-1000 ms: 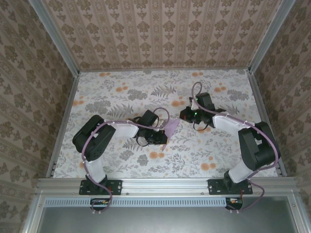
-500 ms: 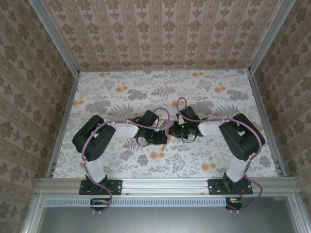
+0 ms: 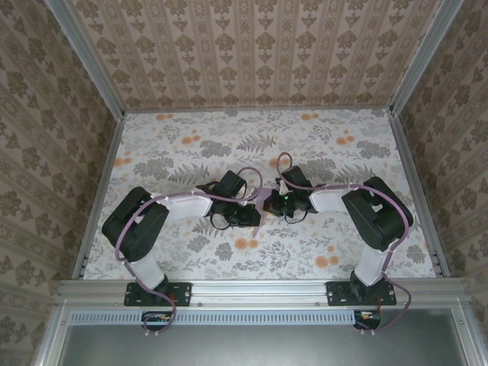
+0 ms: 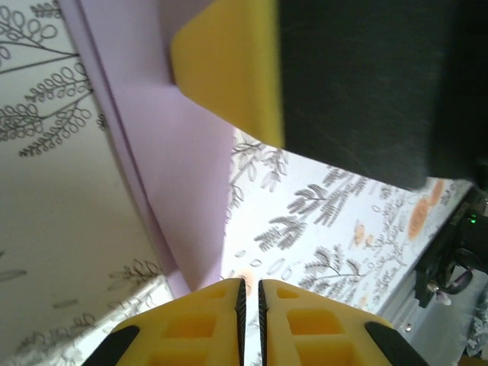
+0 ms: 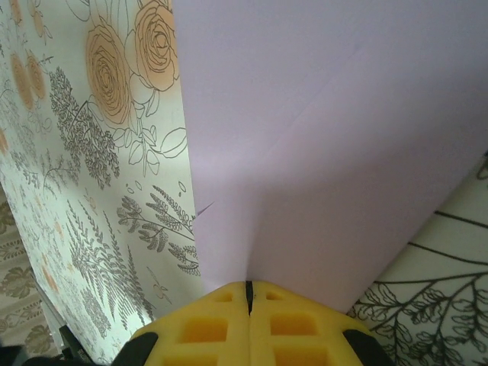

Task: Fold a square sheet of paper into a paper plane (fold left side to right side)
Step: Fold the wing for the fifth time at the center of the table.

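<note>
The paper plane [image 5: 320,152], a pale lilac folded sheet, is at the middle of the worktop [image 3: 191,145], between the two hands where they meet. In the right wrist view a faint crease runs down its broad face to the seam of the right hand [image 5: 248,288], whose yellow fingers are pressed together, pinching the paper's lower end. In the left wrist view the paper narrows to a strip with layered edges along its left side, and its lower tip reaches the fingertips of the left hand [image 4: 250,286]. Those fingers stand a thin slit apart, and it cannot be told whether they grip the tip or are parted from it. In the same view, a yellow pad [image 4: 229,69] on a black body overlaps the paper's upper part. The worktop carries a grey leaf print with orange flowers. From above, both arms bend inward from the near edge, their wrists almost touching. Patterned walls enclose the worktop.
</note>
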Controlling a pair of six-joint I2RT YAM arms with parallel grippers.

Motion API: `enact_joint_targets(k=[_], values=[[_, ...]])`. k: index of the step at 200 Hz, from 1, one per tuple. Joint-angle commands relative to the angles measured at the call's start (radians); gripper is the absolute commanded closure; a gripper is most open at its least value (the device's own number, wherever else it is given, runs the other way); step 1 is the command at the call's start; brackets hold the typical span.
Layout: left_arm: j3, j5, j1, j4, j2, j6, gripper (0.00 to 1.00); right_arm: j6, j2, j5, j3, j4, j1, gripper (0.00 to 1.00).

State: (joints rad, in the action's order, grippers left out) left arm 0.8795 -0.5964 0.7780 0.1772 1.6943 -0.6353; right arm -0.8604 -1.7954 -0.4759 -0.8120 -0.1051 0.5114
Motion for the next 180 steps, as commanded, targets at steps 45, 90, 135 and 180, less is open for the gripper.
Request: enact_joint_targets(k=[45,90,135,180], values=[[-0.004,-0.103,0.009,-0.017,-0.007,-0.028,0.85,0.008,-0.06,0.066,0.003,0.099,0.001,1.0],[-0.008,-0.087,0.012,-0.031,0.029,-0.026,0.85,0.014,-0.064,0.066,-0.001,0.109,0.001,1.0],[-0.022,-0.069,0.015,-0.03,0.048,-0.023,0.85,0.019,-0.064,0.066,-0.004,0.118,0.001,1.0],[-0.039,-0.065,0.014,-0.039,0.067,-0.021,0.85,0.021,-0.069,0.067,-0.005,0.125,0.001,1.0]])
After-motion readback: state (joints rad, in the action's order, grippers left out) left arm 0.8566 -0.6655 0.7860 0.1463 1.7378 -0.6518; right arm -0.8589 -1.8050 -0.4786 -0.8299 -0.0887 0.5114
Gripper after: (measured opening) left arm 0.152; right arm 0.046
